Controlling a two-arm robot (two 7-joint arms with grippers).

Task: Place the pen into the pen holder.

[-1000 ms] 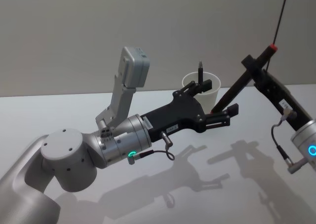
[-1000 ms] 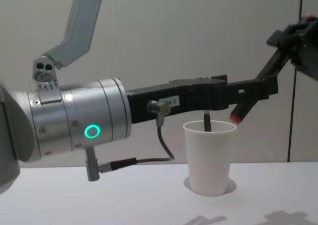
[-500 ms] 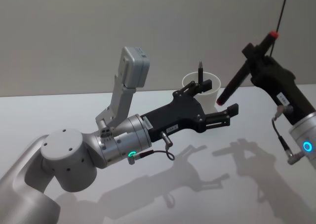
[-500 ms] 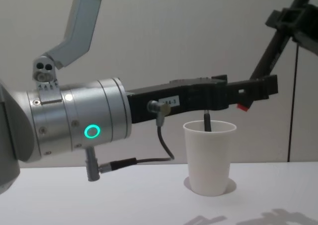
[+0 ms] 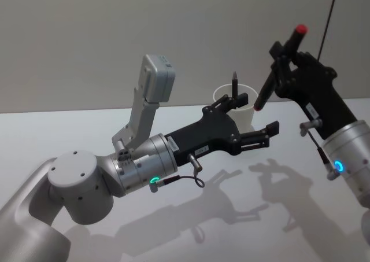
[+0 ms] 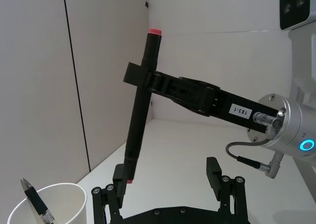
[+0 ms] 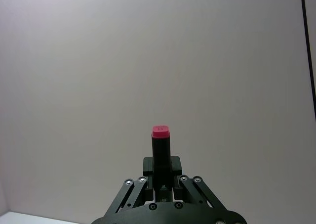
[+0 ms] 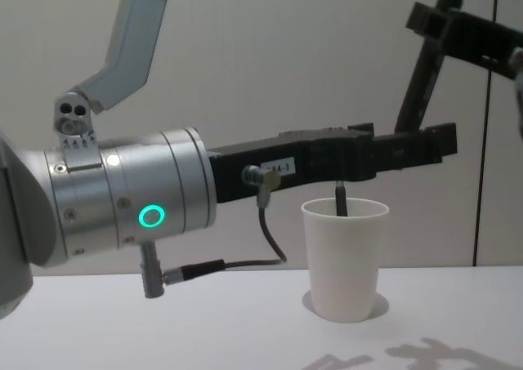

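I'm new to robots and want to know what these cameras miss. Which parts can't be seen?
- Pen in the white cup: chest view, its lower part is hidden by the cup wall.
- Red-tipped marker in the right pincer: chest view, its top is cut off by the upper edge.
- Same marker: right wrist view, its lower part is hidden by the pincer.

A plain white paper pen holder (image 5: 241, 103) stands on a pale grey-white table (image 5: 191, 227), with a dark pen (image 5: 235, 84) inside it. A black marker with red ends (image 5: 276, 67) is gripped by the black right gripper (image 5: 281, 58). The left gripper (image 5: 248, 126) is black on a silver arm (image 5: 110, 175) with a green light ring. The wall (image 5: 87, 30) is plain beige-grey.
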